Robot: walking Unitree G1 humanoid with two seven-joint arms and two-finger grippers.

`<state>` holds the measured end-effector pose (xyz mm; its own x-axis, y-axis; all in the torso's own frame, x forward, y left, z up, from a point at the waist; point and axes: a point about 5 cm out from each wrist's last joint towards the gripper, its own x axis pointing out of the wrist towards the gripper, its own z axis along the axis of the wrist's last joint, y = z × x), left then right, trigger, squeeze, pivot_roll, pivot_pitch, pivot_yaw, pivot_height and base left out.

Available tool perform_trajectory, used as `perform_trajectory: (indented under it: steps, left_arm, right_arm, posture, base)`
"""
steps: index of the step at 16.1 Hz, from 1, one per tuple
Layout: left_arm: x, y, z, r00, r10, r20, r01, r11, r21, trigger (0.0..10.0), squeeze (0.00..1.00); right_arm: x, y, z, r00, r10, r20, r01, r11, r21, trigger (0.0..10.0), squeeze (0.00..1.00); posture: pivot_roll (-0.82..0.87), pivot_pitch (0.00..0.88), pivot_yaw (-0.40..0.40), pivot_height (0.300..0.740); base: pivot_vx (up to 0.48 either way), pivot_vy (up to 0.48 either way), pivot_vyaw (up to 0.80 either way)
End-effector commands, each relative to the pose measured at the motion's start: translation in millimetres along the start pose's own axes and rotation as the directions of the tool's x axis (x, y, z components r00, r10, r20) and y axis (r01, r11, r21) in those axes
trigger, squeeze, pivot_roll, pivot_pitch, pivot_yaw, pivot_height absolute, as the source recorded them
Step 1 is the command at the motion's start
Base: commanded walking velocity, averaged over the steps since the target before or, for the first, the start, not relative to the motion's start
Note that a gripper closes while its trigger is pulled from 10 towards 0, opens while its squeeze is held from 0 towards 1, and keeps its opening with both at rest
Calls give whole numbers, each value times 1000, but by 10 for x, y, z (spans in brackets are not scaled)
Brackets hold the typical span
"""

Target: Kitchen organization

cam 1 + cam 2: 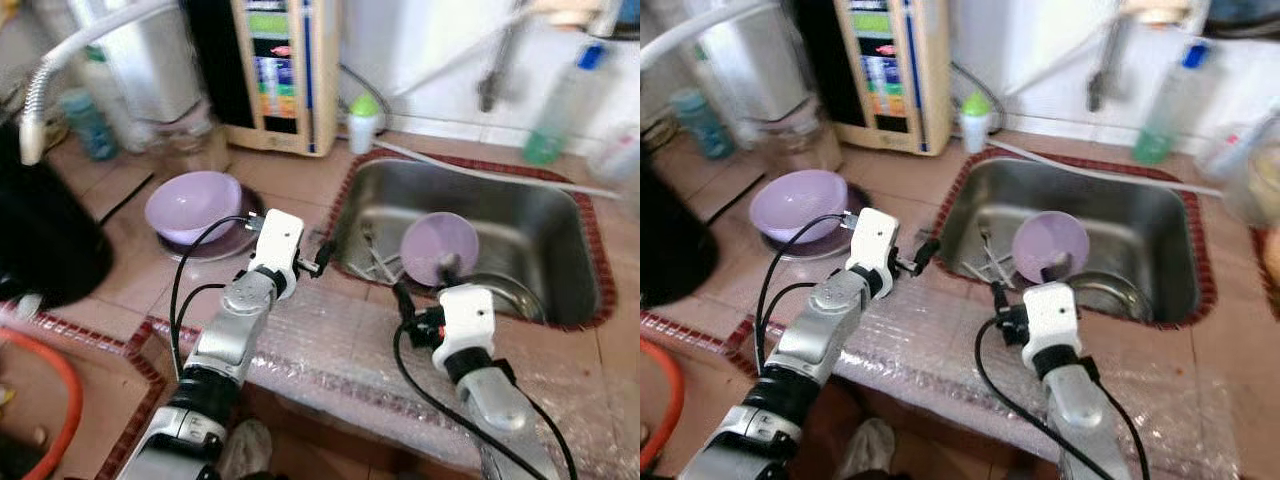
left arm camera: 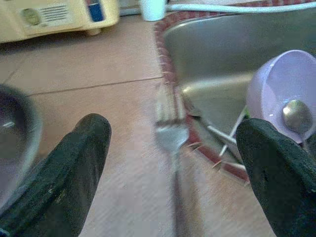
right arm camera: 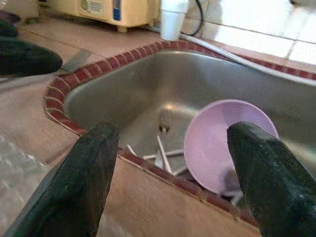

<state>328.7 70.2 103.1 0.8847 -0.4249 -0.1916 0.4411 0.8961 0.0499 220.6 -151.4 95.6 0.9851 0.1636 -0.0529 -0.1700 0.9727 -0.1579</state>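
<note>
I see a steel sink (image 1: 560, 260) set into the tiled bench (image 1: 300, 180), rimmed with red-brown tiles. Inside it a lilac bowl (image 1: 437, 245) stands tilted on edge, hollow facing the front, a spoon (image 2: 297, 114) resting in it. Several pieces of cutlery (image 3: 160, 153) lie crossed on the sink floor just beside the bowl; I can't tell each type. On the bench left of the sink I note a second lilac bowl (image 1: 192, 205), upright, sitting on a dark plate (image 1: 215, 245). A fork (image 2: 171, 136) lies on the bench at the sink's left rim.
</note>
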Motion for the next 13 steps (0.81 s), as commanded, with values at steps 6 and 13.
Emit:
perform_trajectory:
  steps: [6,13]
  left_arm:
    - [125,180,-30,995,80,-57,-82,996,-30,0,0]
    - [86,308,-90,985,160,-69,-164,985,-57,3098,0]
  right_arm:
    - [-65,-48,104,1000,-14,2,14,1000,-11,10000,0]
    - [38,-32,154,999,38,2,-38,999,-20,10000,0]
  posture:
    - [-299,29,119,740]
    - [-259,18,75,740]
  base:
    - [0,0,0]
    - [0,0,0]
